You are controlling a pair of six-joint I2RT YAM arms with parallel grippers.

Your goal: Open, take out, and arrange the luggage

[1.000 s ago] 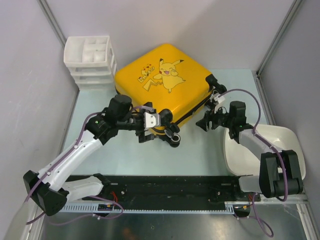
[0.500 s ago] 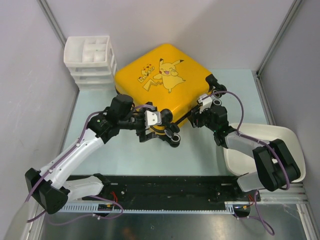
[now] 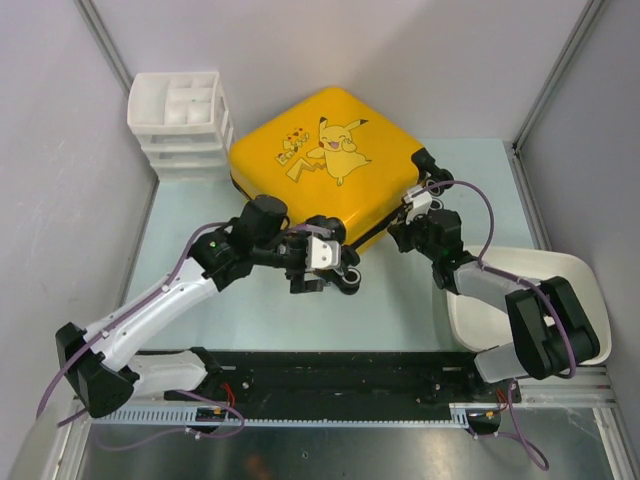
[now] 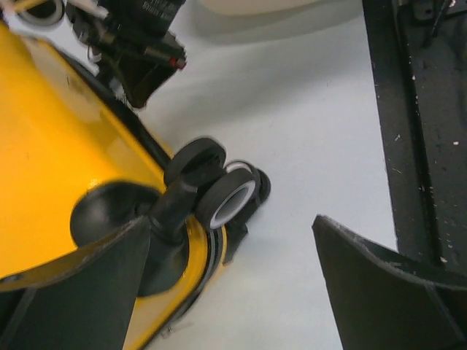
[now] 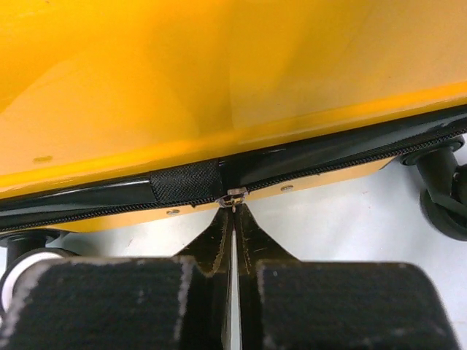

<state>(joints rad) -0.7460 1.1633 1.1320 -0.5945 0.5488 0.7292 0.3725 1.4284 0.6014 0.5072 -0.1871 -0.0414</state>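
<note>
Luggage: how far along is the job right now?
Done: nothing yet; the luggage lies closed. In hand: right gripper has its fingers together on the zipper pull; left gripper is open at a corner wheel. Left: unzipping, opening, taking out, arranging.

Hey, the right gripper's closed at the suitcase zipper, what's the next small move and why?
Probably slide the right gripper sideways along the zipper track. It looks pinched shut on the zipper pull, the suitcase is zipped closed, and the open left gripper sits by the wheel corner.
</note>
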